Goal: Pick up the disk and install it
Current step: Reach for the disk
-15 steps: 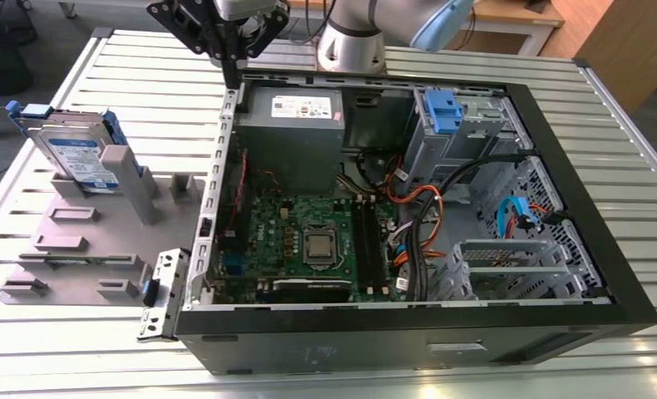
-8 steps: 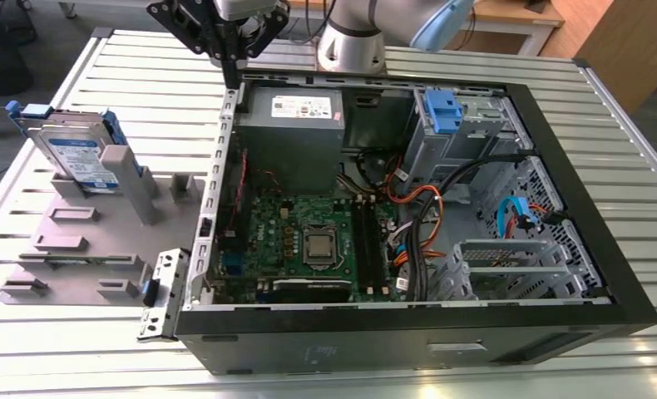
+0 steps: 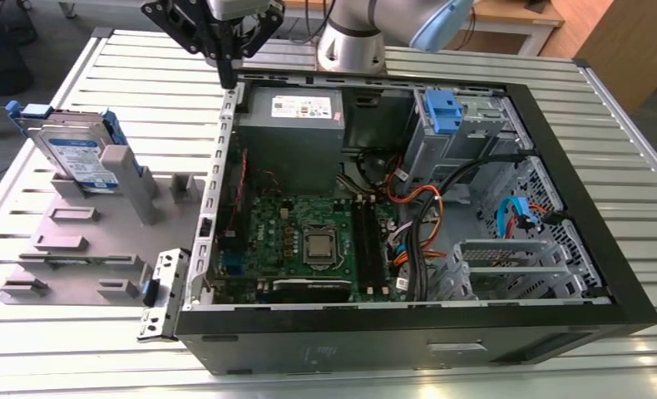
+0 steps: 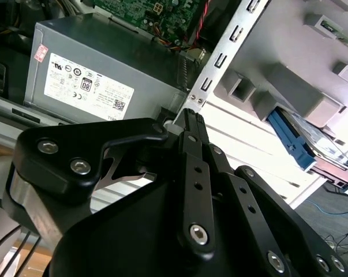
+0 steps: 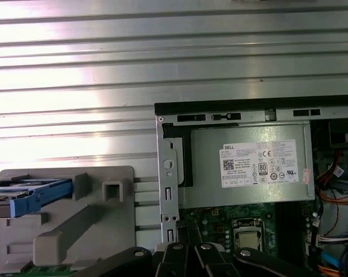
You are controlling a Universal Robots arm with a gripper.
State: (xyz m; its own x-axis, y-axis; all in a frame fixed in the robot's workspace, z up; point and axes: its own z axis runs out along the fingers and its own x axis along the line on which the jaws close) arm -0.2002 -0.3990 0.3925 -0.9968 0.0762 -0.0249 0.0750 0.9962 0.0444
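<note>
The disk (image 3: pixel 79 154), silver with a white-and-blue label and a blue carrier frame, stands on edge in a grey holder rack (image 3: pixel 96 241) at the exterior view's left, beside the open computer case (image 3: pixel 590 224). My gripper (image 3: pixel 228 77) hangs above the case's rear corner nearest the rack, fingers pressed together and holding nothing. In the second wrist view the shut gripper (image 4: pixel 192 118) points at the case's metal edge, with the disk (image 4: pixel 295 141) off to one side. The first wrist view shows the disk's blue frame (image 5: pixel 38 196) on the rack and the fingers (image 5: pixel 179 257).
Inside the case are the grey power supply (image 3: pixel 295 125), the green motherboard (image 3: pixel 306 233), cable bundles (image 3: pixel 428 208) and a blue-tabbed drive cage (image 3: pixel 442 112). The arm's base (image 3: pixel 351 37) stands behind the case. The slatted metal table (image 3: pixel 73 349) spreads around it.
</note>
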